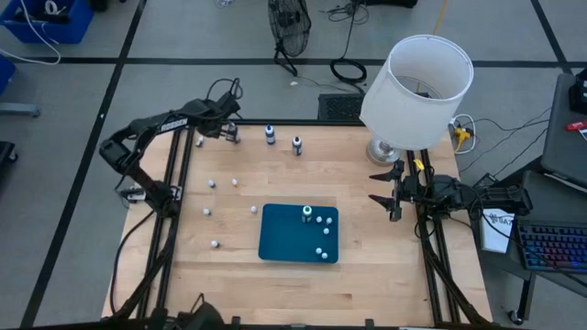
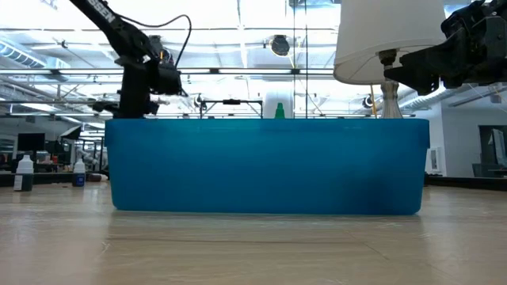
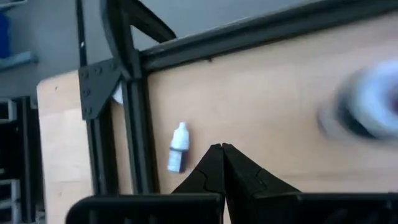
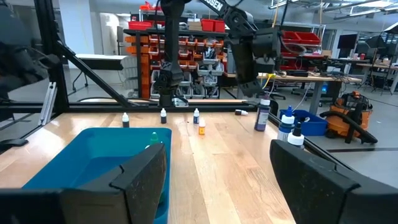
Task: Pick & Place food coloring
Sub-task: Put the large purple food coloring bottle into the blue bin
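Far-left corner of the table: left gripper [image 1: 229, 136] hangs there, fingers pressed together with nothing between them (left wrist view shows the tips meeting). One small white-capped bottle [image 3: 178, 147] lies just beside those tips, near the dark frame rail.

Food coloring is scattered. Several tiny bottles [image 1: 234, 182] stand loose on the wood left of the blue bin [image 1: 284, 240], and a few [image 1: 321, 249] already sit in the bin, one with a green cap [image 1: 306, 213]. Three larger bottles [image 1: 270, 135] stand at the far edge.

Right gripper [image 1: 393, 192] waits at the right edge by the lamp [image 1: 417, 82], fingers spread, empty.

My read: partway through, approach phase for the next pick. Next move needs the left fingers to open, then drop over the bottle by the rail. It's tight against the frame, so side clearance is the risk, and a light bottle tips easily.

Writing: white lettering on the left arm's link, partly readable as "TROSSEN". Nothing legible on the bottle labels.
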You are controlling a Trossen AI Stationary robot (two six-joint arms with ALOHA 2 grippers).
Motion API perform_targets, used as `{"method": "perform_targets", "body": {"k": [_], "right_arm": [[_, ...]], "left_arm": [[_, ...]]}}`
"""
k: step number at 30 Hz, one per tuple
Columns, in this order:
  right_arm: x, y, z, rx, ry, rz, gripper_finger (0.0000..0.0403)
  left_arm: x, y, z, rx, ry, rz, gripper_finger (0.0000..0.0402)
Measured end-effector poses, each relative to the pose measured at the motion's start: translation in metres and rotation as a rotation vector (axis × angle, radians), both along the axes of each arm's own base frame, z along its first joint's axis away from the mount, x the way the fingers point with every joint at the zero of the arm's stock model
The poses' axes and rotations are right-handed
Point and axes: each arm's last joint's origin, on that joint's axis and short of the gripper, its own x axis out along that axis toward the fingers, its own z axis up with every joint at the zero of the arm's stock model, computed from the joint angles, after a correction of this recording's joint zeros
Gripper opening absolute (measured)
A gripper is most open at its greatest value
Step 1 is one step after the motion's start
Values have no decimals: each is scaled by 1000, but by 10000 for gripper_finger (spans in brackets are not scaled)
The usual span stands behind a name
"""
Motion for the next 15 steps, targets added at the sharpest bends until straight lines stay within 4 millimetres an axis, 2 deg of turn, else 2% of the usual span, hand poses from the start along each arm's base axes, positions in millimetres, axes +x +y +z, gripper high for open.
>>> {"method": "perform_targets", "body": {"k": [8,11,15], "right_arm": [[0,0,0,0,0,0,271],[0,0,0,0,0,0,271],[0,0,0,0,0,0,274]], "left_arm": [[25,-20,29,48,-98,-456,32],[29,-29,40,84,-133,-531,68],[28,-36,46,85,-153,-542,136]]}}
